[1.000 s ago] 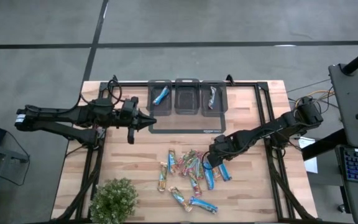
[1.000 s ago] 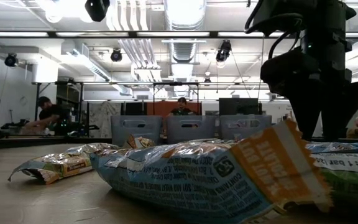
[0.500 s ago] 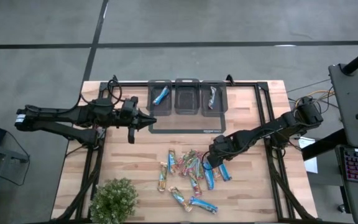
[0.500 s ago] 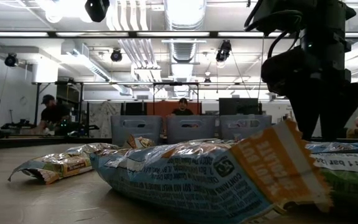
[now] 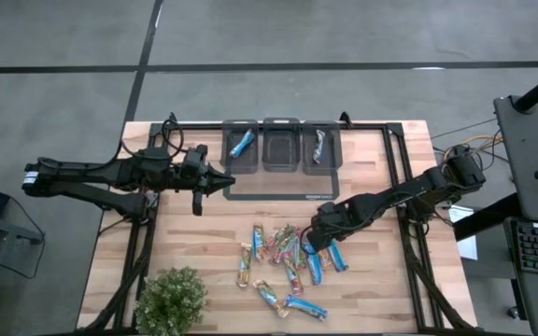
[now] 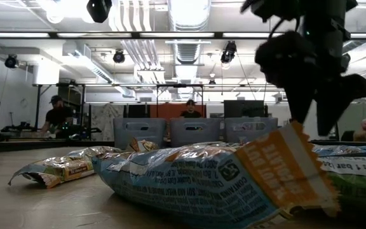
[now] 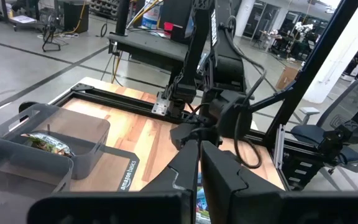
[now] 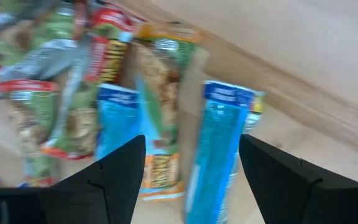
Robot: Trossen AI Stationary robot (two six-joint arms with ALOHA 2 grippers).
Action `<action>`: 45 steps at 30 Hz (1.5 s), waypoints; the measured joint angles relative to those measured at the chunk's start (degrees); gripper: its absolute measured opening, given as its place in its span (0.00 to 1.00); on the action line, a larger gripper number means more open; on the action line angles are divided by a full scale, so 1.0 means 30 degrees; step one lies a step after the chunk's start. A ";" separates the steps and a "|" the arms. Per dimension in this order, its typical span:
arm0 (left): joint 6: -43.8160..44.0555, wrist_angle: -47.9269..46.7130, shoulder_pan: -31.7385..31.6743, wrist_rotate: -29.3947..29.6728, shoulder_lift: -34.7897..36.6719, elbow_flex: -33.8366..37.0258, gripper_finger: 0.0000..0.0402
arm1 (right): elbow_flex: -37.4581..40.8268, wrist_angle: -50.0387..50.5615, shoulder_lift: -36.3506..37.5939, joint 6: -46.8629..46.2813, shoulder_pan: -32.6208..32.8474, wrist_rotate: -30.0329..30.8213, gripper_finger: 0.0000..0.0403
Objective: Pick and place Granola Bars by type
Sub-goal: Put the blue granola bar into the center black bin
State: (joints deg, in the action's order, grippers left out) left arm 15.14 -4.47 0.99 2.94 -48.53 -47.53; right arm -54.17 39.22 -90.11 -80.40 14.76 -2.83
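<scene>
- Shiny-wrapped blue and multicoloured granola bars (image 5: pixel 288 259) lie scattered at lower centre of the pale wooden counter (image 5: pixel 381 289).
- The right gripper (image 5: pixel 312 242), fingers spread wide and empty, hovers over the pile's right edge.
- The left gripper (image 5: pixel 229 180), closed on nothing, waits at centre left beside three grey plastic bins (image 5: pixel 280 145); the outer two each hold a bar.
</scene>
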 joint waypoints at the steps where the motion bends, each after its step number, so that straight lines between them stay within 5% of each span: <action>1: 0.0000 0.0000 -0.0007 0.0000 0.0000 0.0000 0.01 | -0.0286 0.0157 0.0000 -0.0003 0.0000 -0.0003 0.62; 17: -0.0015 -0.0033 0.0000 -0.0015 0.0000 0.0000 0.01 | -0.5218 0.5651 0.0000 -0.0635 0.0393 0.0612 0.62; 29: -0.0039 -0.0097 0.0000 -0.0085 0.0000 0.0000 0.01 | -0.4513 0.5836 0.0000 -0.3727 0.1613 0.1025 0.62; 45: -0.0389 -0.0130 0.0000 0.0032 0.0000 -0.0005 0.01 | -0.3127 0.4407 -0.1062 -0.2944 0.1712 0.0921 0.62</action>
State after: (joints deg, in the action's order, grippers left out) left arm 13.97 -4.86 0.99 3.04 -48.53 -47.54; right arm -63.55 52.44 -93.29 -89.23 19.90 -0.07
